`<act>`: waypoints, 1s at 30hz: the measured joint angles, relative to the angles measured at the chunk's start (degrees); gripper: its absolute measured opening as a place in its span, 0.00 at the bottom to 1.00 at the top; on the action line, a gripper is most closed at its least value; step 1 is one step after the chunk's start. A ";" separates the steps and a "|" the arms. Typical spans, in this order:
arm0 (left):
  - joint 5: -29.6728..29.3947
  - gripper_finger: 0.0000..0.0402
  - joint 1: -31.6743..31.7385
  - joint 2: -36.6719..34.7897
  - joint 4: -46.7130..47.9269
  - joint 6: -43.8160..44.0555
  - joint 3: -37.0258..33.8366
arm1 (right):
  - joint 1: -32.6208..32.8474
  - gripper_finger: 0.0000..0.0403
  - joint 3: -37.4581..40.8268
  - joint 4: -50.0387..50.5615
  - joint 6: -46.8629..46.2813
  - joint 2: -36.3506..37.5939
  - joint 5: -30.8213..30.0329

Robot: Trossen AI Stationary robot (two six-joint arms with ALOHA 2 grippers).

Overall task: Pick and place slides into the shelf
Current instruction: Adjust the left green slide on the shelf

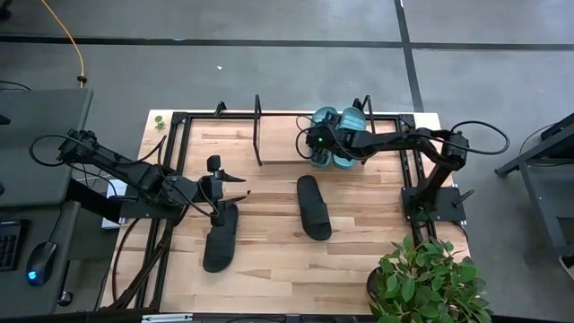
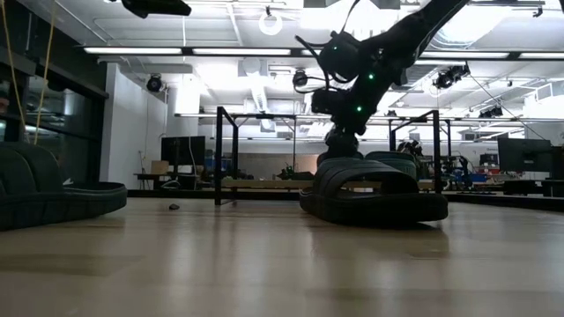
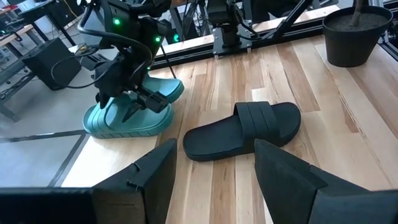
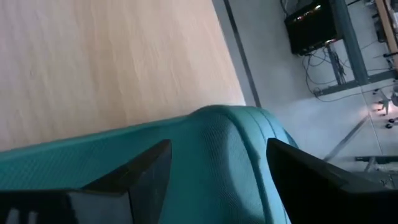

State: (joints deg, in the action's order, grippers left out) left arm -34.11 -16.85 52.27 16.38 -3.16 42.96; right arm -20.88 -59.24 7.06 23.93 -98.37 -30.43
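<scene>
Light wooden tabletop point(image 1: 269, 260) on a grey floor; potted plant point(image 1: 421, 283) with broad green leaves at the near right corner, its dark pot point(image 3: 351, 34) seen on the boards; computer mouse point(image 1: 36, 269) and keyboard point(image 1: 9, 240) on a dark desk at far left; orange cable point(image 1: 73, 45) across the floor

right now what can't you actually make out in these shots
- High view: the right claw covers the teal slides, so whether it grips one is hidden.
- Right wrist view: a teal slide fills the lower part of the frame; the shelf is unseen.
- Low view: the near black slide is cut off by the edge.
</scene>
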 joint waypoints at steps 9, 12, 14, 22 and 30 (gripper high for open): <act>0.00 0.49 0.00 0.00 0.02 0.00 0.00 | 0.03 0.63 0.00 -1.36 0.08 0.27 14.38; 0.02 0.49 -0.02 0.00 0.02 0.00 0.00 | 0.37 0.63 0.00 -1.87 0.08 0.27 14.52; 0.02 0.49 -0.02 0.00 0.02 0.00 0.00 | 0.59 0.63 0.00 -1.79 0.40 0.27 13.98; 0.02 0.49 0.00 0.00 0.02 0.00 0.00 | 2.55 0.63 0.00 -2.15 0.55 0.27 13.96; 0.02 0.49 0.00 0.00 0.01 0.00 0.00 | 4.53 0.63 0.00 -1.96 1.99 0.25 10.36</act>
State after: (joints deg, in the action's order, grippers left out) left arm -34.09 -16.84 52.27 16.39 -3.16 42.96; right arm -16.35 -59.24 5.10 25.92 -98.13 -20.07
